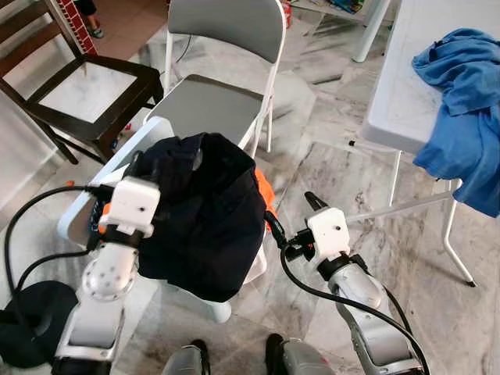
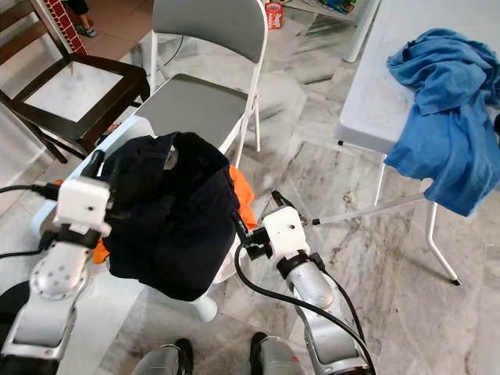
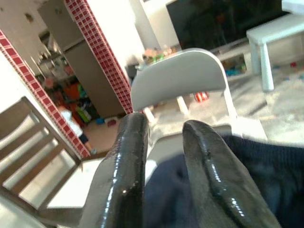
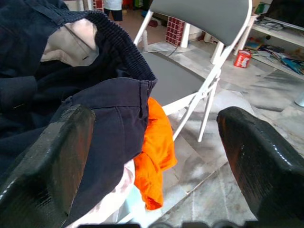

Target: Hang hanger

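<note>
A dark navy garment (image 1: 199,219) lies heaped on a low white stand (image 1: 141,141), with an orange cloth (image 1: 266,191) sticking out beneath its right side. My left gripper (image 1: 134,166) is moving at the garment's left edge, its fingers (image 3: 133,156) close together with the navy fabric just behind them. My right gripper (image 1: 293,212) hovers open beside the garment's right edge, near the orange cloth (image 4: 154,156), with nothing between its fingers (image 4: 52,156).
A grey folding chair (image 1: 211,101) stands right behind the stand. A dark wooden chair (image 1: 86,86) is at the far left. A white table (image 1: 406,78) on the right carries a blue cloth (image 1: 461,94) draped over its edge. Marble floor lies between.
</note>
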Tool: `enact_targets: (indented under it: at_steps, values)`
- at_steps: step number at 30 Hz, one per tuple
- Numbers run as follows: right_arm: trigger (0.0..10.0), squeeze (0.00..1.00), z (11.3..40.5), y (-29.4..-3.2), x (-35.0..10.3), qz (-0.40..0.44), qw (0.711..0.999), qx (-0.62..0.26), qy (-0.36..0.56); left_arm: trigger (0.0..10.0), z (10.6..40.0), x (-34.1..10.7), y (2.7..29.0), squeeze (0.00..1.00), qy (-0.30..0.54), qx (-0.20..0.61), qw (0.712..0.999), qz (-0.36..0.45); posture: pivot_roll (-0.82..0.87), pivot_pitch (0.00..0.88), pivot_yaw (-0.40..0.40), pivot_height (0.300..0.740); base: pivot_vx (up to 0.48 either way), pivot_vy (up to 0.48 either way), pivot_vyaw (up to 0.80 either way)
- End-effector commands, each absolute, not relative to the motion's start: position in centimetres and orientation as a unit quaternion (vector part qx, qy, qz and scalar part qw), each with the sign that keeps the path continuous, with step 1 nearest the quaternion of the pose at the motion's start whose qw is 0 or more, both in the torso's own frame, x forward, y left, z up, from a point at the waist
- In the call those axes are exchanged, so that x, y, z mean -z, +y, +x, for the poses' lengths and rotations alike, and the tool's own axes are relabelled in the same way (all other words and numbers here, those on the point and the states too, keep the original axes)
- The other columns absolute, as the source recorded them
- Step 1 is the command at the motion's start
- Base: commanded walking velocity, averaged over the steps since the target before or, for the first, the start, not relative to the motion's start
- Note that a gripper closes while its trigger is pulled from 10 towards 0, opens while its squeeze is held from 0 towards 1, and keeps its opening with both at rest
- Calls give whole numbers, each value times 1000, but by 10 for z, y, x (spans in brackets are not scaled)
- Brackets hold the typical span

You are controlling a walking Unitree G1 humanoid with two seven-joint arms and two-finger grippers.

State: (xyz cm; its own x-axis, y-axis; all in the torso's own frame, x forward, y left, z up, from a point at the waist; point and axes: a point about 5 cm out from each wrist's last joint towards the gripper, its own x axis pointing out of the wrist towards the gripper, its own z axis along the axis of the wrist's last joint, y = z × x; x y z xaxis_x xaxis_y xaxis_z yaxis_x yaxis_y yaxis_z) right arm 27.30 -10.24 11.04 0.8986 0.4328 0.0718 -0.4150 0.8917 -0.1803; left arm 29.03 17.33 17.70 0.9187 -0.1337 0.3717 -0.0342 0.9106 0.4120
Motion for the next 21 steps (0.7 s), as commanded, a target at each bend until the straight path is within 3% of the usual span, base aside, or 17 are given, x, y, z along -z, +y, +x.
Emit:
enact_targets:
  at_steps: [1,9,14,21]
  values:
    - [10000,0,271,-103,-109,-79,972,-216,-54,10000,299,-171,177,1000,-169,22,963,209,-23,248,-11,740,0,0,0]
    - [10000,0,270,-101,-111,-81,971,-217,-58,10000,339,-140,192,1000,-37,-19,981,191,-50,260,-9,740,0,0,0]
    - [10000,0,265,-102,-111,-83,972,-213,-58,10000,355,-125,181,1000,16,-8,988,156,-78,273,-3,740,0,0,0]
    - [10000,0,262,-102,-112,-88,972,-211,-59,10000,364,-138,158,1000,-23,10,988,155,-93,279,5,740,0,0,0]
